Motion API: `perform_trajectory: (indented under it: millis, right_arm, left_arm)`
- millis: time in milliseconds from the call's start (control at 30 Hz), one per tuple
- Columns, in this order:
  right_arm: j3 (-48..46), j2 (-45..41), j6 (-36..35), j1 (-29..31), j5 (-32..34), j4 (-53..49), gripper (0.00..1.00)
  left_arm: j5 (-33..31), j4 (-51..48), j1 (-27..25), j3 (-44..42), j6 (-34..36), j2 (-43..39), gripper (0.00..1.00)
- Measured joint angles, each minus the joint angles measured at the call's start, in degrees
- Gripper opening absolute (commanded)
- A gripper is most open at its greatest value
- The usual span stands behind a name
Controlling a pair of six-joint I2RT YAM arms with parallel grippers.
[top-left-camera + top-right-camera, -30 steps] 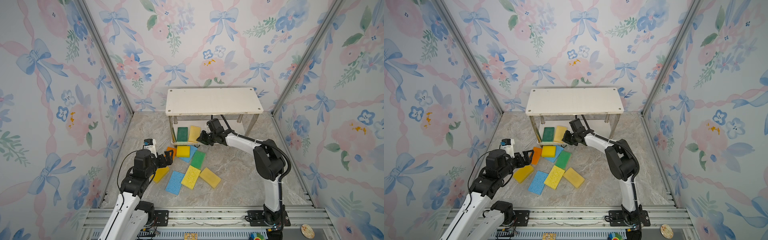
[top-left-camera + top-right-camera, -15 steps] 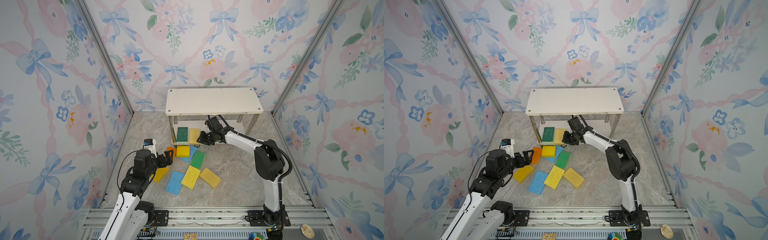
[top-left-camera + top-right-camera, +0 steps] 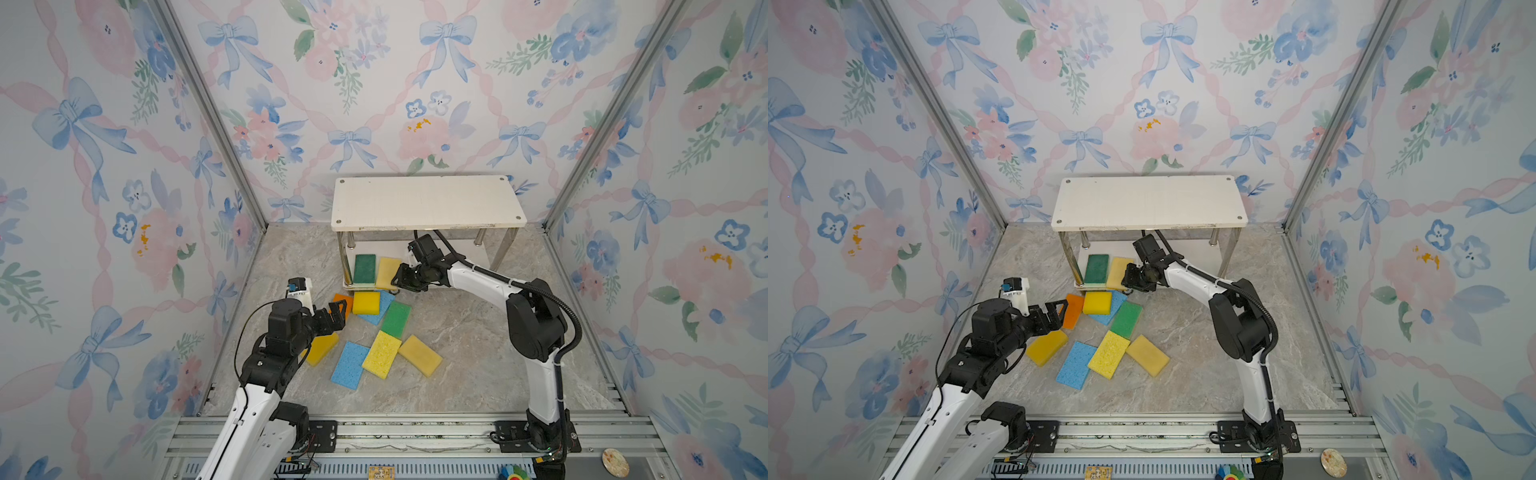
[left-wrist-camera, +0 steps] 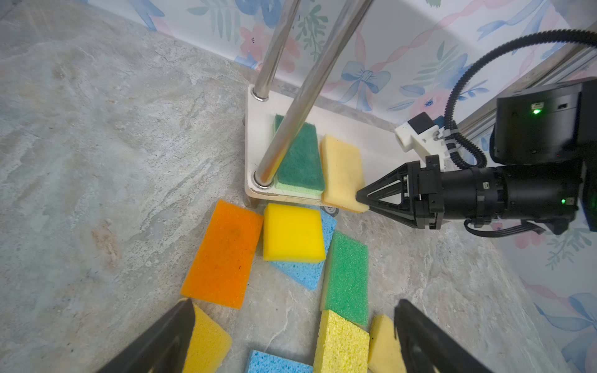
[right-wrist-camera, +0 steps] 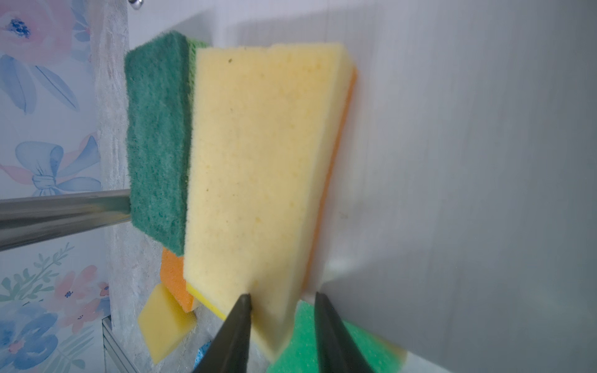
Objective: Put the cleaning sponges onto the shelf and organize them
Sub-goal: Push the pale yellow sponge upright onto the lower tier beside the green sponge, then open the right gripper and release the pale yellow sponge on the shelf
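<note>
Sponges, top views: two lie on the lower board of the shelf, the dark green sponge touching the pale yellow sponge; we count eight loose on the worktop in front.
Top views, right gripper: under the top board, at the pale yellow sponge's near corner.
Top views, left gripper: hovering just beside the orange sponge, well apart from the shelf.
Left wrist view: left gripper spread wide with nothing between its jaws; the pale yellow sponge's near end overhangs the lower board's front edge.
Right wrist view: right gripper part-way open astride that corner; one fingertip touches the top face, a sliver of gap shows at the other. We judge the hold loose, with the sponge resting on the board.
Step in hand (our judgement): letting go.
To do it well: widen the jaws until both clear the foam and nudge the overhanging end inward. Then back out level and straight, so nothing drags the sponge off or knocks the chrome leg.
</note>
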Motion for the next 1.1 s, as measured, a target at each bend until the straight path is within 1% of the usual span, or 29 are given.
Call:
perform_trajectory:
  millis: [300,667,900,1100]
  right_arm:
    - [3.82,2.69,0.28,-0.13,0.39,0.02,0.37]
    - [4.22,2.86,0.35,-0.13,0.42,0.85,0.5]
    - [-2.54,-2.43,0.5,-0.11,1.84,1.9,0.56]
    - [-10.88,-10.84,0.28,0.2,3.02,1.97,0.59]
  left_arm:
    - [0.0,0.02,0.0,0.0,0.0,0.11,0.98]
    - [0.0,0.0,0.0,-0.07,0.0,0.48,0.98]
    - [0.0,0.02,0.0,-0.07,0.0,0.48,0.98]
    - [0.2,0.02,0.0,-0.09,0.0,0.48,0.98]
